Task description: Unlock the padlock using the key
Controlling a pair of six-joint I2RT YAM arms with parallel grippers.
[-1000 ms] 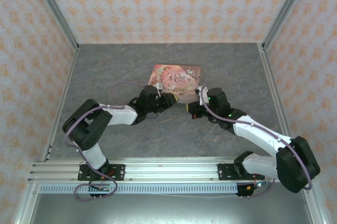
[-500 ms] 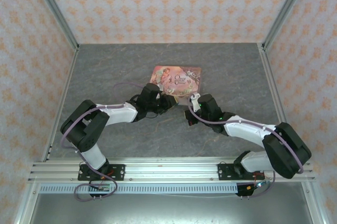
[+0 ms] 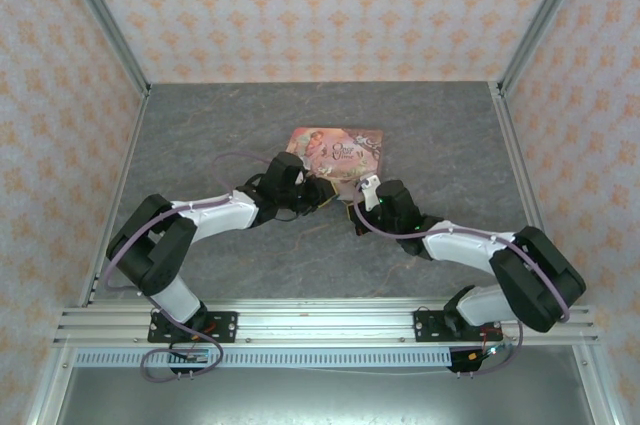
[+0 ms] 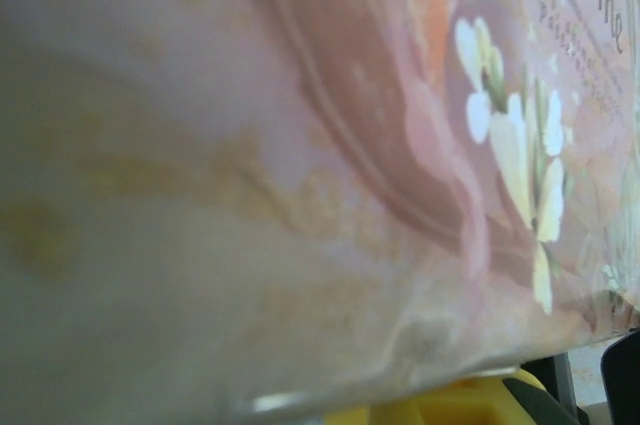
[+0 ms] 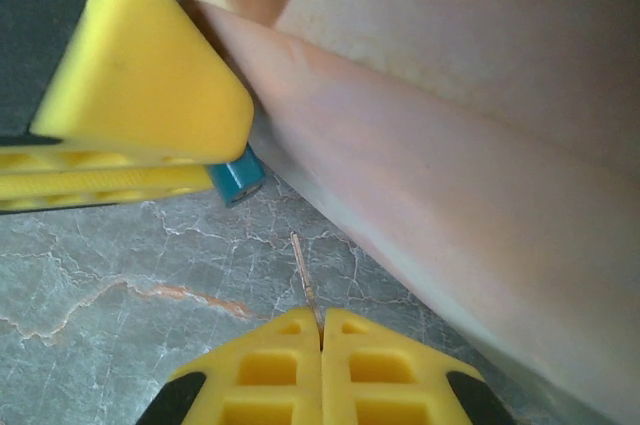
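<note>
We saw the right gripper [image 5: 321,333] with its two yellow fingers pressed flat together, pinching the key [image 5: 304,271]. Only a thin metal blade of the key stuck out past the tips, and its head was buried between the pads. That blade pointed toward the lower edge of the pink box [image 5: 450,145] and stopped just short of it, over the grey marbled table [image 5: 110,275]. Close beside the same edge of the box, the left gripper [image 5: 232,152] came in from the other side. The padlock [image 5: 238,178] showed as no more than a small teal stub poking out from under its yellow fingers [image 5: 140,75]. The fingers appeared to be closed on the padlock with a narrow gap between them, though the contact itself was covered. Its shackle and keyhole were hidden from us. The key's tip and the teal stub lay near each other but apart. From the left wrist camera the box's printed lid sat so close that it blurred into pink and cream flowers, with a slice of one yellow finger cut off at the bottom of the view. From above, both wrists met at the near side of the box and their bodies covered the padlock and the key. The box lay flat on the table, its near corners under the two arms.
</note>
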